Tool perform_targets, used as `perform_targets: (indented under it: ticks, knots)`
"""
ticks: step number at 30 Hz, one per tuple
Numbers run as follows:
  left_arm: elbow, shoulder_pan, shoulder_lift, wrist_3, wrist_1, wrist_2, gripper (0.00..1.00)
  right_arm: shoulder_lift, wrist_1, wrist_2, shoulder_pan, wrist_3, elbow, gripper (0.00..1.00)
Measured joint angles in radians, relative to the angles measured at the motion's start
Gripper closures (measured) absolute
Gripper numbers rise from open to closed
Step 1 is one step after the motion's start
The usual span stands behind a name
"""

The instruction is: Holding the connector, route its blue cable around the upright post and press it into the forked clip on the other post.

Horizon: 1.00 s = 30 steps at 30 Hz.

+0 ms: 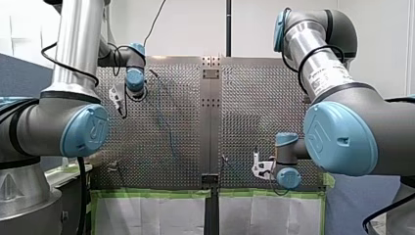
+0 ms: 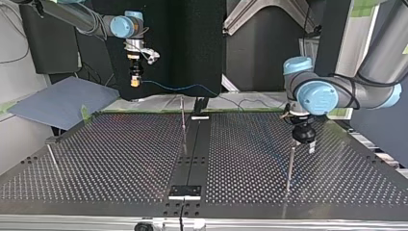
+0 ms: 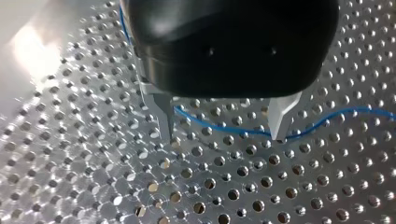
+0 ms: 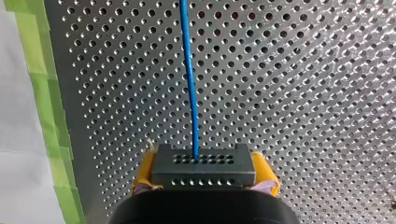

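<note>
The connector [image 4: 204, 165] is a dark grey, flat rectangular block with rows of tiny holes in two faces. Its long axis runs from pad to pad. My right tool [image 4: 205, 172] is clamped on it, with yellow pads [image 4: 144, 171] pressing its short ends. The cable [image 4: 189, 70], thin, smooth and blue, leaves the holed face and points straight ahead of the tool over the shiny perforated metal surface [image 4: 303, 93]. In the top view the connector hangs left of the middle post [image 2: 183, 125], a thin metal rod, and farther back. The cable sags rightward past that post's top. My left tool [image 3: 224, 137], black with bare metal fingers [image 3: 164, 116], stands right of that post with its fingers apart, holding nothing. The cable lies on the surface just behind its fingertips.
</note>
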Motion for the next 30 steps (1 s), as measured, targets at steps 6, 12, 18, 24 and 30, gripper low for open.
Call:
perform_targets:
  ticks: [6,12,18,24,30]
  knots:
    - [-0.052,0.007,0.052,0.011,-0.026,0.008,0.00,0.000,-0.004,-0.002,0.000,0.004,0.000,1.00]
    - [-0.080,0.017,0.102,0.038,-0.074,-0.001,0.00,0.000,-0.005,-0.002,0.000,0.012,0.000,1.00]
    - [-0.038,0.019,0.155,0.083,-0.127,-0.040,0.00,0.000,-0.007,-0.003,0.000,0.018,-0.002,1.00]
    - [0.016,0.019,0.209,0.117,-0.181,-0.050,0.00,0.000,-0.002,-0.004,0.000,0.023,-0.012,1.00]
    - [0.066,0.013,0.260,0.146,-0.231,-0.021,0.00,0.000,0.013,-0.004,0.000,0.024,-0.015,1.00]
